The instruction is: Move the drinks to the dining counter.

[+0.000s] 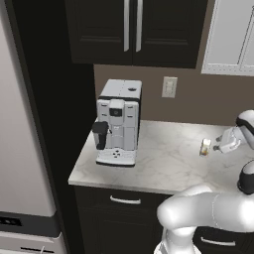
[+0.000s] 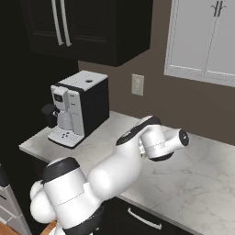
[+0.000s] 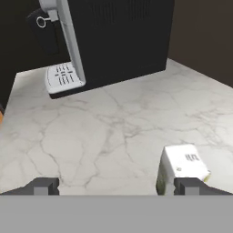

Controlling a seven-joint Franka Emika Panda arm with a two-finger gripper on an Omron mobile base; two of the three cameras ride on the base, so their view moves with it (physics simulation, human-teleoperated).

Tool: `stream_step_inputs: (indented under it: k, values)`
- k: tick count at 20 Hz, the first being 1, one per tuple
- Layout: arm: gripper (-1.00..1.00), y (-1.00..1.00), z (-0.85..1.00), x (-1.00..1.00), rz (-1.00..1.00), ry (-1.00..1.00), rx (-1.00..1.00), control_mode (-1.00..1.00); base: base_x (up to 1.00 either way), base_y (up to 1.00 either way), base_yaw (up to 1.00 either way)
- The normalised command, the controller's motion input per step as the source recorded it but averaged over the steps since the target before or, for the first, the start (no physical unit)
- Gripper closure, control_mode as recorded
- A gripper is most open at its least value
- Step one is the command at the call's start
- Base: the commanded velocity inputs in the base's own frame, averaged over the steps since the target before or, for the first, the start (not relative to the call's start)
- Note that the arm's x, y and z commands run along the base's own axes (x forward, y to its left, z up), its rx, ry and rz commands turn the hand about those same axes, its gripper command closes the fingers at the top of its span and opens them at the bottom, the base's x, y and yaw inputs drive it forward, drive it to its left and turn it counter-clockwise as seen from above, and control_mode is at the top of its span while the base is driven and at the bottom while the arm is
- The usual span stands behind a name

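One of the drinks, a small whitish drink carton, stands on the marbled worktop (image 1: 168, 163) to the right of the coffee machine. My gripper (image 1: 219, 146) hovers just right of it, low over the worktop. In the hand view my gripper (image 3: 117, 186) is open, with bare worktop between the fingertips. The carton (image 3: 182, 164) sits right in front of the right fingertip (image 3: 187, 185), off to that side of the gap and not held. The dining counter is out of view.
A white and black coffee machine (image 1: 118, 124) stands at the worktop's left end, seen too as the coffee machine (image 2: 78, 108) from the right. Dark cabinets (image 1: 134, 30) hang above, with a wall outlet (image 1: 169, 87) behind. A fridge (image 1: 22, 149) stands at left.
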Motion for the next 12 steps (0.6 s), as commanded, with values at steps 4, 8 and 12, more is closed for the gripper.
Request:
stream_step_inputs:
  k: [4,8,12]
  values:
    - [-1.00,-0.21,-0.15,0.29,0.00,0.00,0.00,-1.00,0.00,0.00,0.00]
    - [-1.00,-0.11,-0.21,0.28,0.00,0.00,0.00,-1.00,0.00,0.00,0.00]
    - [-1.00,-0.03,-0.21,0.28,0.00,0.00,0.00,-1.00,0.00,0.00,0.00]
